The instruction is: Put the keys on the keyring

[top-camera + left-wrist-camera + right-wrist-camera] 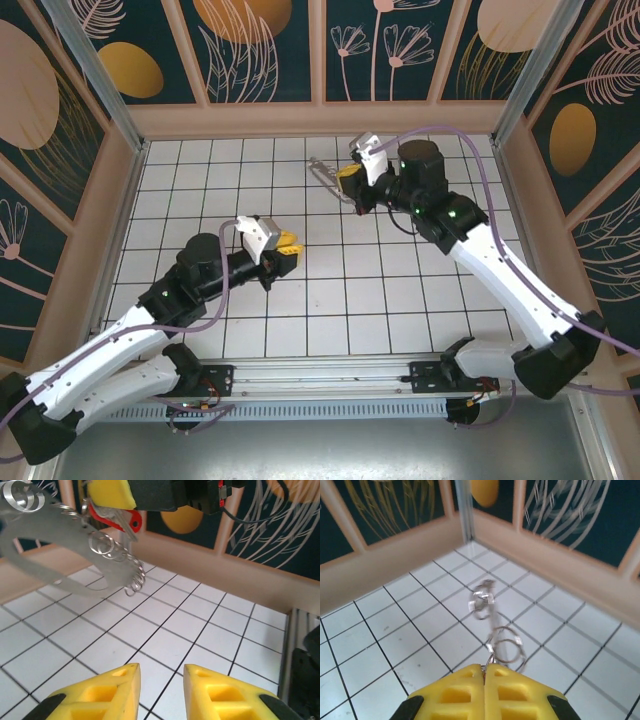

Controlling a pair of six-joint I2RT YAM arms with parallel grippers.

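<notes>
- Yellow fingers of the left gripper stand a little apart with nothing between them. It is released and empty, high over the white tiled floor near the middle of the table.
- Beyond it, up and toward the far right, the right gripper is clenched, its two yellow pads pressed flat together on thin metal: it is grasping the keyring.
- The keyring is held off the floor and juts from those pads to the left, toward the far wall. From the left wrist it shows as a wide, blurred grey loop, well apart from the left fingers and above them.
- The red key sits right at the right gripper's fingertip, touching or just beside the loop. I cannot tell whether it is truly threaded on.
- Small wire rings hang along the loop's edge. It is too blurred to tell whether silvery keys hang among them.
- Step in hand, as I judge it: a key has been brought to the loop and the left gripper is free of it.
- The next move likely calls for the right gripper to keep the loop steady while the left backs away without snagging the dangling rings, then goes for another key.
</notes>
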